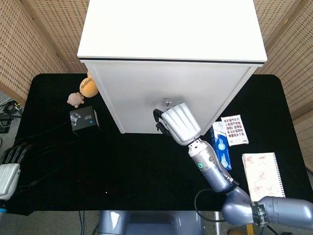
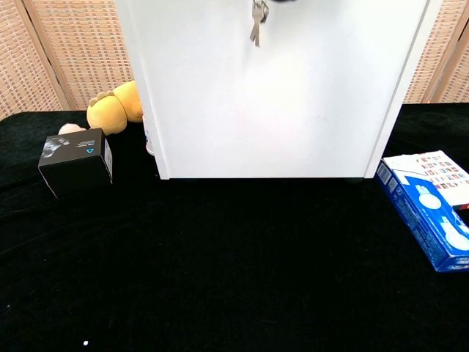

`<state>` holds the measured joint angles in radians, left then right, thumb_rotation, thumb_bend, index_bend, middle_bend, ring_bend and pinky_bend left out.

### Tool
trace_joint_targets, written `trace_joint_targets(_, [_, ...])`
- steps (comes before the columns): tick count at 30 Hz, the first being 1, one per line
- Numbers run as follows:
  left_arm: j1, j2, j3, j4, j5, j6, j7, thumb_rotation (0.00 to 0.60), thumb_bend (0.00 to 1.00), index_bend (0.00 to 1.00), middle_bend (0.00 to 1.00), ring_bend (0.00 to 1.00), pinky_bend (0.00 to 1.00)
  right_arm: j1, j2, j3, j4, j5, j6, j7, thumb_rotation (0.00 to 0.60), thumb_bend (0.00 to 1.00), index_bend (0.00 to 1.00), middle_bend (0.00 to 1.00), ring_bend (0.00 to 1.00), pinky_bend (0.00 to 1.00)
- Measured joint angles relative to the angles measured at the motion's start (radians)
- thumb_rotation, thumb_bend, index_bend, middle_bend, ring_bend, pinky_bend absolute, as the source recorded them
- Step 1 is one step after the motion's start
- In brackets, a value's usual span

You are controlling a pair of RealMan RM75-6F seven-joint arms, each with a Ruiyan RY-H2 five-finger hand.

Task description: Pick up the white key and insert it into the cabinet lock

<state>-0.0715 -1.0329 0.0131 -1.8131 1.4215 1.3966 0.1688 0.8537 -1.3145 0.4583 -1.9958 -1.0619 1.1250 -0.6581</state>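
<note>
Already the pick-up looks done; the right hand (image 1: 179, 122), a grey-silver shell with dark fingers, is raised at the centre of the head view against the tall white cabinet (image 1: 171, 34); its fingers curl closed, evidently on the key, just below the small metal lock (image 1: 167, 102) on the cabinet's front face; insertion is left; the small pale metallic key (image 2: 255, 20) hangs blade-down at the top edge of the chest view; the left hand (image 1: 11, 159) rests idle at the lower left, fingers apart, holding nothing.
</note>
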Motion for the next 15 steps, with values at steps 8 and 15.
trace_joint_targets(8, [0.002, 0.006, 0.000, 0.000, 0.006, 0.004, -0.014, 0.600, 0.00, 0.00, 0.00, 0.00, 0.00, 0.054, 0.000, 0.010, -0.017, 0.068, 0.069, -0.102, 0.600, 0.60, 0.64, 0.95, 0.94, 1.00])
trace_joint_targets(15, [0.003, 0.010, 0.002, 0.001, 0.011, 0.006, -0.021, 0.600, 0.00, 0.00, 0.00, 0.00, 0.00, 0.074, -0.011, -0.034, 0.005, 0.036, 0.116, -0.156, 0.600, 0.60, 0.65, 0.95, 0.94, 1.00])
